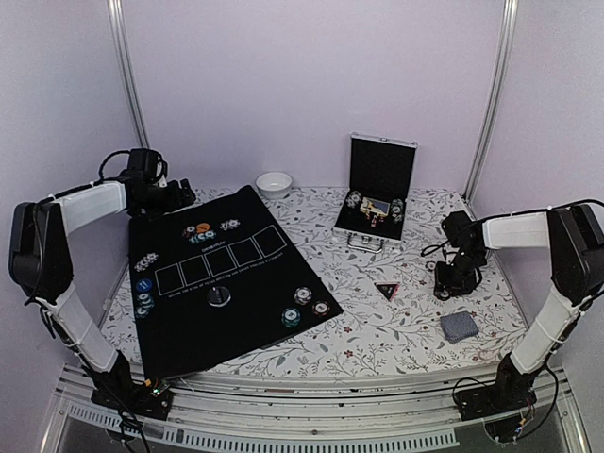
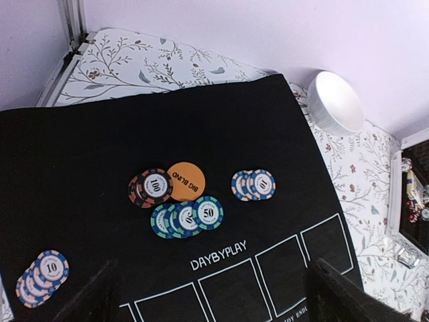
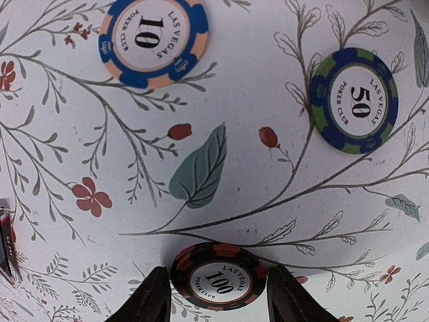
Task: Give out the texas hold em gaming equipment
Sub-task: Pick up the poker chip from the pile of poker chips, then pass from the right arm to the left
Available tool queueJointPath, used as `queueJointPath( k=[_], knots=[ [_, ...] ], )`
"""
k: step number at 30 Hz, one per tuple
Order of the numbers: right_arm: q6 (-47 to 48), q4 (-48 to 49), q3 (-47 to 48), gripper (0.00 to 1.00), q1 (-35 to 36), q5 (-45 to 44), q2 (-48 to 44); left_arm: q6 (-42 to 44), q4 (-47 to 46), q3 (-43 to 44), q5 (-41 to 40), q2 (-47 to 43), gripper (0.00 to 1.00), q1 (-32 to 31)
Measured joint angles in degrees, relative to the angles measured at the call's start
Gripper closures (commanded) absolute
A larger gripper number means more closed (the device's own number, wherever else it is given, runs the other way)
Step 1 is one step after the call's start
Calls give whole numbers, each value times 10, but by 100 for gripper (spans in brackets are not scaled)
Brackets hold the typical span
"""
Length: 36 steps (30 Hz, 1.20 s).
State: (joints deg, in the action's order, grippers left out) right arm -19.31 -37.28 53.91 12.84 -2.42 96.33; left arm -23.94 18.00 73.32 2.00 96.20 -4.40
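right gripper: low over the floral tabletop on the right side, its two fingers standing either side of the 100 chip, at or just off its rim; whether they pinch it i cannot tell
100 chip: black and red, lying flat and alone between the jaws; the 10 chip and the 50 chip lie flat too, well apart from it and from each other
left gripper: spread wide with nothing between its fingers, hanging over the far left part of the black mat
on the mat: small fans of chips touching an orange big blind disc, more chip groups near the left and right edges, the grey button near the middle of the near side
elsewhere: card deck face down near the right arm, triangular marker just right of the mat, open case at the far side, white bowl to its left
handling: likely a stiff, smooth, fairly light disc; lying flat it offers only a thin rim, so the hold belongs across the full width, fingertips right down at the surface; a hold set too high would probably skid off or tip the chip on edge
step, as i judge it: taking up the 100 chip
risk: the slick rim may squirt out sideways under a squeeze that is off centre
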Motion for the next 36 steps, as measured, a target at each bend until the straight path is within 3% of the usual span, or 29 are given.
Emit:
queueJointPath(
  k=[7,12,23,28,31,36],
  knots=[
    [5,0,7,68,0,-3,8,2,-1,0,2,0,3,0],
    [7,1,9,89,-2,2,8,3,-1,0,3,0,3,0],
    [10,-56,58,93,11,-20,-11,3,-1,0,7,0,4,0],
    [11,-82,102,96,42,-30,-26,2,-1,0,26,-5,9,0],
    [14,-92,134,96,94,-33,-29,0,-4,-3,54,-20,14,-6],
    [42,-76,257,96,257,-35,-25,-9,-40,-21,171,-61,25,-60]
  ],
)
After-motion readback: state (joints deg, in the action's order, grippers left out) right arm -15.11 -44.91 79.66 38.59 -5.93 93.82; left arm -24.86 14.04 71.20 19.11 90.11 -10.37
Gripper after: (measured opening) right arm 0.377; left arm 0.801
